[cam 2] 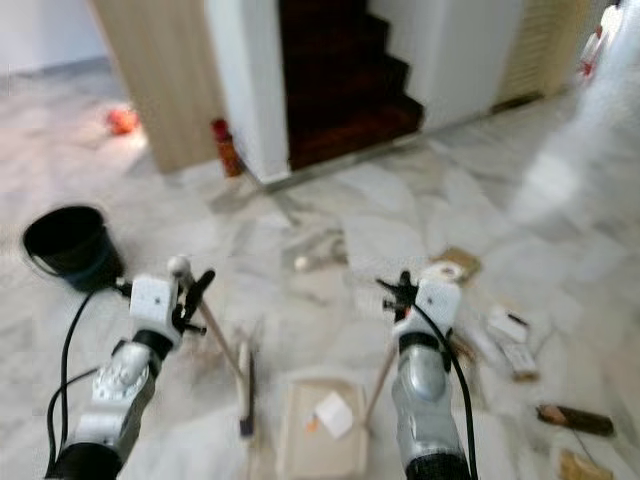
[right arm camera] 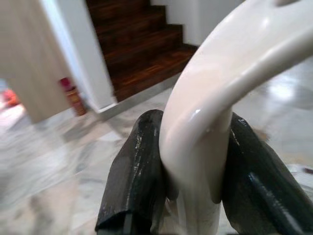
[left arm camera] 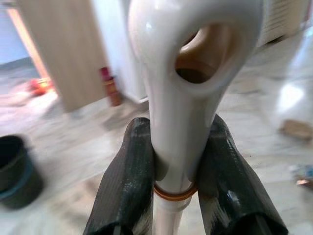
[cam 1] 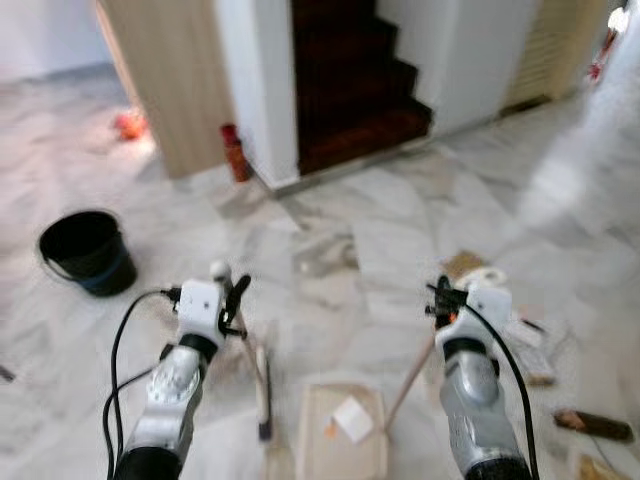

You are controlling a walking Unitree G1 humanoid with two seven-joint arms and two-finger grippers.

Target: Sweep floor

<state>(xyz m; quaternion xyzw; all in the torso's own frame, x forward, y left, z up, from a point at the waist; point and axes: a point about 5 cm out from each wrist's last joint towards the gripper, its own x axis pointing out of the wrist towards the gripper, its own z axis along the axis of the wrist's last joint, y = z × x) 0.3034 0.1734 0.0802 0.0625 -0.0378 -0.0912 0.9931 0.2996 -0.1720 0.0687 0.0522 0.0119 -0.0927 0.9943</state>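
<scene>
A pale marble floor (cam 1: 400,230) runs to a dark stair. The left gripper (left arm camera: 176,161) is clamped on the white plastic broom handle (left arm camera: 186,73), its brush beside the cream long-handled dustpan (cam 1: 340,430), whose handle the right gripper (right arm camera: 195,166) pinches, ready to catch litter.

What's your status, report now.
Left gripper shut on broom handle. Right gripper shut on dustpan handle. Dustpan on floor, paper scrap inside. Litter scattered right; black bucket left.

dustpan (cam 1: 345,440) cut off below, floor litter (cam 2: 508,340) blurred
</scene>
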